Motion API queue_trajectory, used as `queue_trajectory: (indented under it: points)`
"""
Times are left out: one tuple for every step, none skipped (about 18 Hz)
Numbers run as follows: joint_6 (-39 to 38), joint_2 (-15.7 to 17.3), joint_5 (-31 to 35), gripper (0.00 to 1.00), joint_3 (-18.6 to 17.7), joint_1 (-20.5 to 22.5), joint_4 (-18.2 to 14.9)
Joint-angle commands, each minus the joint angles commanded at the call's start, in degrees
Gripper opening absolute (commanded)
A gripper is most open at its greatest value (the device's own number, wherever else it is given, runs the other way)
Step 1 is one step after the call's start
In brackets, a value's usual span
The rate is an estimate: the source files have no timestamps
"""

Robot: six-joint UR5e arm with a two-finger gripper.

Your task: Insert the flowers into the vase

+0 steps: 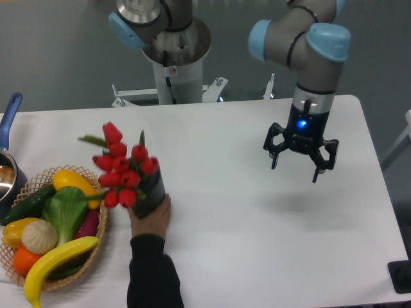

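The flowers (122, 166), a bunch of red tulip buds with green leaves, stand in the vase (149, 194), a dark grey cylinder on the table left of centre. A person's hand (151, 220) in a black sleeve holds the vase from the front. My gripper (295, 163) hangs above the right half of the table, far from the vase, with its black fingers spread open and nothing between them.
A woven basket (96, 251) of fruit and vegetables sits at the front left, right beside the vase. A blue-handled pot (8, 168) is at the left edge. The arm's base (174, 58) stands behind the table. The white table (257, 244) ends at the right.
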Motion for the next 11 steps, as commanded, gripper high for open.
queue_trajectory:
  points:
    - [2.7, 1.13, 1.31, 1.0, -0.17, -0.35, -2.18]
    - [4.64, 1.58, 2.97, 1.0, -0.26, -0.79, -3.42]
    - [6.4, 1.93, 5.25, 1.0, -0.35, -0.97, -4.74]
    - [7.99, 2.37, 7.54, 1.0, -0.27, -1.31, -5.71]
    - [8.96, 2.46, 9.47, 1.0, -0.18, -1.93, -6.06]
    - [9.06, 2.46, 10.28, 1.0, -0.18, -2.28, -6.15]
    - [9.06, 2.46, 10.37, 1.0, -0.18, -2.37, -6.15]
    - [9.06, 2.46, 10.46, 1.0, -0.18, -2.37, -6.15]
    - [9.06, 2.46, 10.72, 1.0, -0.18, -2.37, -6.15]
    - [9.06, 2.46, 10.99, 1.0, -0.26, -2.37, -6.15]
    - [8.97, 2.55, 11.16, 1.0, -0.44, -2.37, -6.07]
